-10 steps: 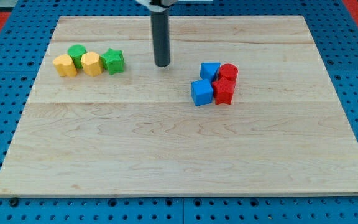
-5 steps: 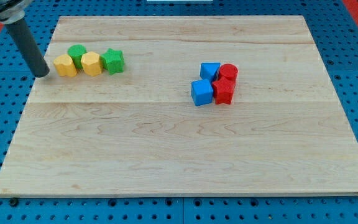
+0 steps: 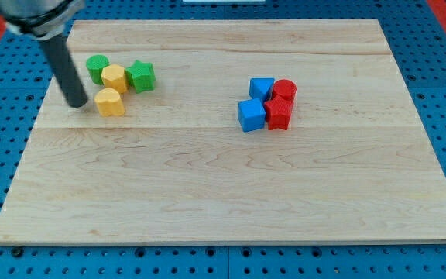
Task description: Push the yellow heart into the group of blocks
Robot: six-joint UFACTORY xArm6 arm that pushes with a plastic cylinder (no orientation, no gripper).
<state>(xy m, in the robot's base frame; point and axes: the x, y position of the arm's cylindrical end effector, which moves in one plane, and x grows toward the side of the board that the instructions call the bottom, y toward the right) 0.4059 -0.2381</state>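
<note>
Pushing with my tip (image 3: 77, 102), a bare rod holding nothing, I am pressing at the yellow heart (image 3: 110, 102) just to its right, needing steady centred contact toward the distant blue and red blocks (image 3: 269, 103).

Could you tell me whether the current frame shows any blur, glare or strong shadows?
Camera view: light is even and soft, with no glare on the wooden board; the blocks, such as the red pair, are sharp with only faint shadows; the rod looks slightly soft, my tip just left of a yellow block.
</note>
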